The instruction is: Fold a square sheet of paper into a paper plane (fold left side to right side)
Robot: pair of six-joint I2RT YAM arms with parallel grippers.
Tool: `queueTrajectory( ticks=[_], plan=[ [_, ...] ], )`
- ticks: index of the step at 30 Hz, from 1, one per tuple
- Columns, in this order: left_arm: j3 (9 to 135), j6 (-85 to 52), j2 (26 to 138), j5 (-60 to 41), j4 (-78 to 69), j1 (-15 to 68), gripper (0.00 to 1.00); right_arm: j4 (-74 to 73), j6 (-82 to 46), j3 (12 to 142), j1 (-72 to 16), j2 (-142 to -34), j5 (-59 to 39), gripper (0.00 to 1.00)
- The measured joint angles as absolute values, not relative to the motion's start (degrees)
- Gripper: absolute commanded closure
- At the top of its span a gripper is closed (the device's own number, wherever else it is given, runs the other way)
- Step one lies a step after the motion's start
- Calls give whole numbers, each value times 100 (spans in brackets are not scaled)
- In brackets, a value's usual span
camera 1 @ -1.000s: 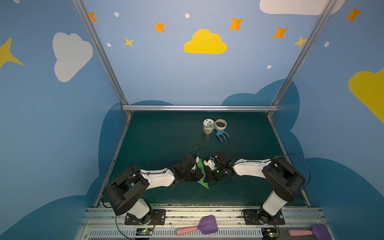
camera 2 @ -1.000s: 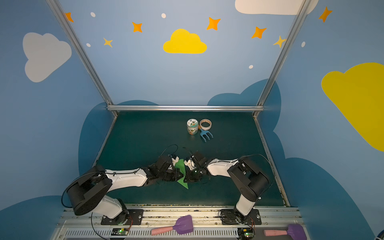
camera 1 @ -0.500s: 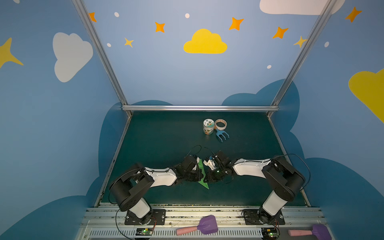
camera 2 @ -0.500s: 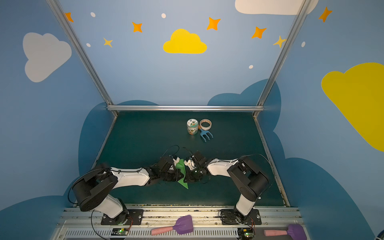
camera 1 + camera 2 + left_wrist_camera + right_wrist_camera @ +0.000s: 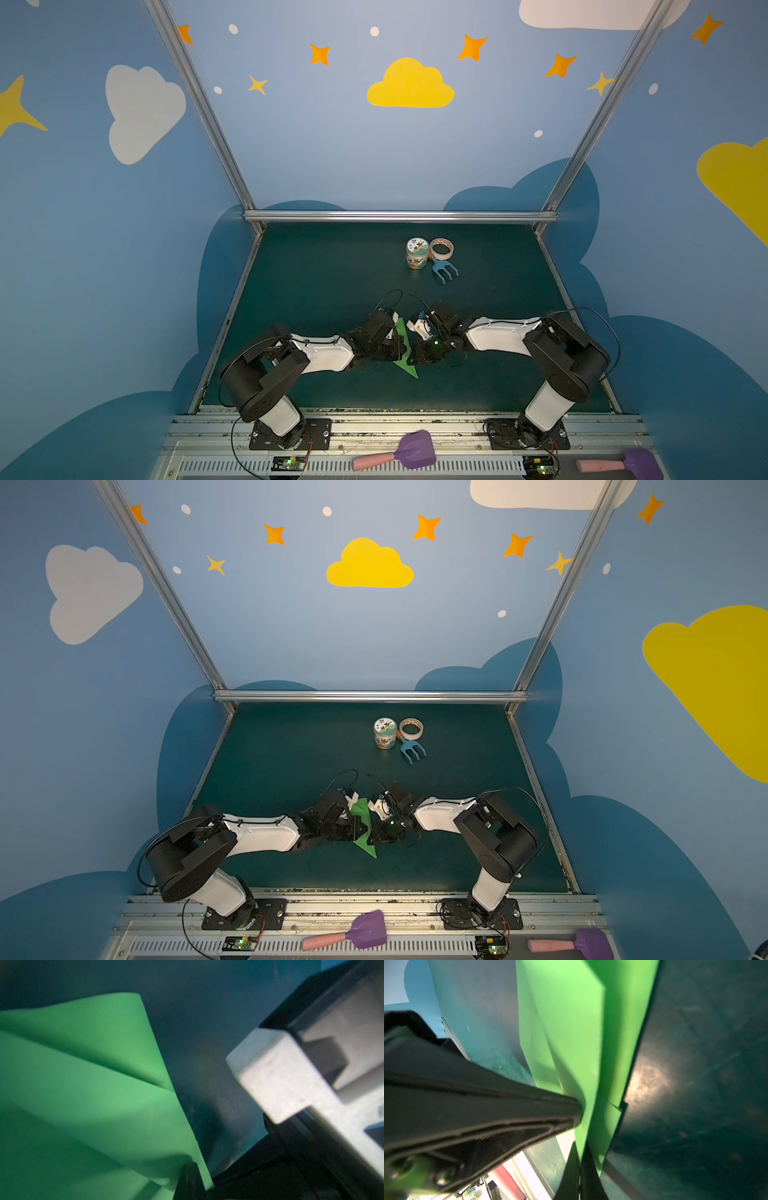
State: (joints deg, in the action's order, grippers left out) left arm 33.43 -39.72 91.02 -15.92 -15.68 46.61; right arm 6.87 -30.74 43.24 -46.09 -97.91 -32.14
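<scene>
Nearest, purple scoop (image 5: 411, 455) lay on the front rail (image 5: 374, 428) | near-centre of table (image 5: 332, 270), paper plane (image 5: 404, 351) sat part-folded | right gripper (image 5: 580, 1167) pinched its edge | left gripper (image 5: 576, 1113) was closed, tip against a fold | beyond: jar (image 5: 417, 253), tape roll (image 5: 441, 248), blue rake (image 5: 444, 270)

No legible text, numbers or brand marks in any view. The jar (image 5: 417, 253), well beyond the right gripper (image 5: 417, 354), has a printed colour label on its lid and side, too small to read in both top views. The tape roll (image 5: 441, 248) just beside the jar has some print on its rim, also illegible. Wrist views are too blurred to read anything.
</scene>
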Motion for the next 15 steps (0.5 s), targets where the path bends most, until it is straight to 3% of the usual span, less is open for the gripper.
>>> queueTrajectory(
  ticks=[15],
  plan=[
    [3352, -3979, 9251, -1457, -1605, 4646, 96, 801, -2993, 4407, -4598, -9821, -3249, 96]
  ],
)
